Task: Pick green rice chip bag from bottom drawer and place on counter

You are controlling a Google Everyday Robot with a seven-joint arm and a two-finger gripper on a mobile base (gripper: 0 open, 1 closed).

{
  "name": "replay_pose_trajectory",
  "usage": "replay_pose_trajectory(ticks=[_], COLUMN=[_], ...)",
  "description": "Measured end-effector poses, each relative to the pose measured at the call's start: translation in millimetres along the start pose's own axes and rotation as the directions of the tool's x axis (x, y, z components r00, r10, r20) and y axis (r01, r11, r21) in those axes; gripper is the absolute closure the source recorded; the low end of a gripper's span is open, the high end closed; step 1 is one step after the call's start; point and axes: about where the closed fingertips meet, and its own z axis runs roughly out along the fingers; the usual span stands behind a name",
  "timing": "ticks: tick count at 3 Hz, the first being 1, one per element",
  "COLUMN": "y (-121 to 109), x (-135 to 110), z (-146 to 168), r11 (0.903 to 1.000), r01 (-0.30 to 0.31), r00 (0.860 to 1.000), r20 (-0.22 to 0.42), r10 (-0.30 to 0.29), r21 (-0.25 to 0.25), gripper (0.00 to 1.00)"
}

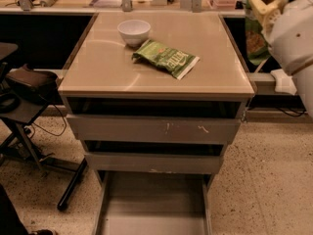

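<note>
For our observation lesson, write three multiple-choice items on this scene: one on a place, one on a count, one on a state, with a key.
1. Where is the gripper?
A low at left
B top right
C inside a drawer

2. How many things lie on the counter?
A one
B two
C four

3. The bottom drawer is:
A shut
B open and full
C open, with nothing seen in it

Key:
1B, it hangs past the counter's right edge, jaws on the chip bag.
2B, a bowl and a dark-green bag.
3C, its plain grey floor shows.
</note>
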Motion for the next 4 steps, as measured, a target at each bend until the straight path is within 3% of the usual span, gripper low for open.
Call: replay_pose_trajectory(ticks=[1,2,3,4], y=[-3,-16,-12,16], x=[11,33,56,73], z=[10,48,95,110], r11=[0.9995,0.9996,0.9998,0.9981], r01=[0.025,0.024,-0.017,-0.040], r00=[1.000,1.000,1.000,0.999], r20=[0.006,0.011,-0.005,-0.015], r10=[-0.025,-0.024,0.017,0.040], r21=[-0.018,-0.013,-0.007,-0.047], gripper=[1.00,1.00,1.00,1.00])
